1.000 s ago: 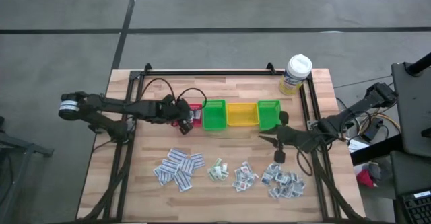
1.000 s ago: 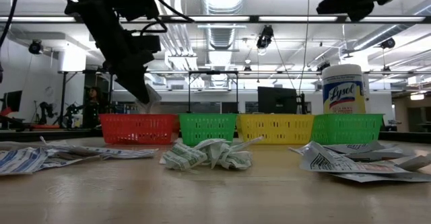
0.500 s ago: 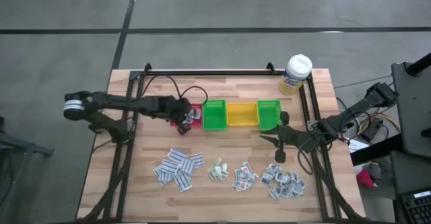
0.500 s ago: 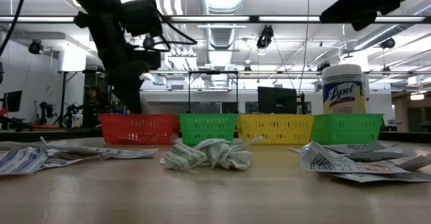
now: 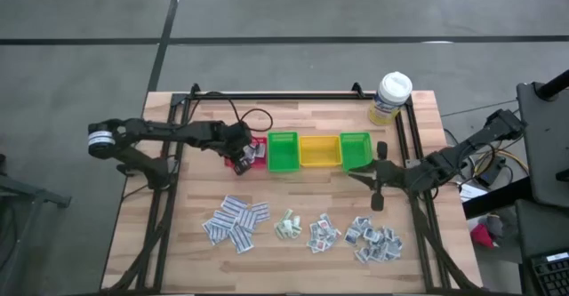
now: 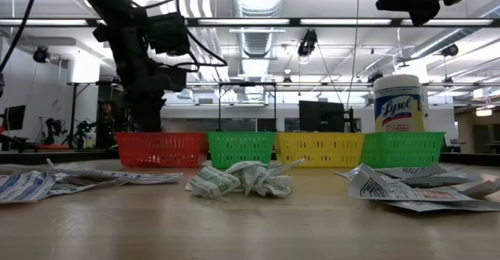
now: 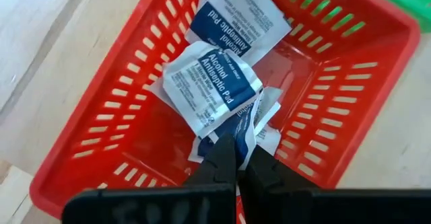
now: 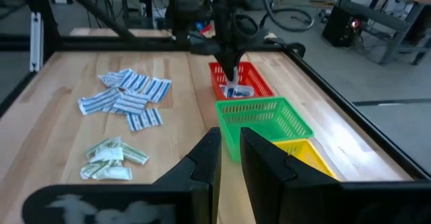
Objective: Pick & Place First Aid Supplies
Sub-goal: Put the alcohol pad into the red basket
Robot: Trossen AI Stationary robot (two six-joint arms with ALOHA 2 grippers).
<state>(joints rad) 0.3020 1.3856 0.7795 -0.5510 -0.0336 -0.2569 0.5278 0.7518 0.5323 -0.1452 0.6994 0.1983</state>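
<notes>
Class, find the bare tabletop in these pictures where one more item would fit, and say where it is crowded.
Free: the wood between the bins and the packet piles, and behind the bins up to the bottle. Crowded: the near strip of piles, and the red bin, where the left gripper reaches in.

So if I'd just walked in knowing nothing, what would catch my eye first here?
Probably the row of small plastic bins, red, green, yellow, green, across the middle of the wooden table. The left gripper reaches down into the red bin, shut on a white alcohol pad packet above others lying inside. Nearer the front edge lie four piles of flat white paper packets, and the right gripper hangs beside the far green bin.
</notes>
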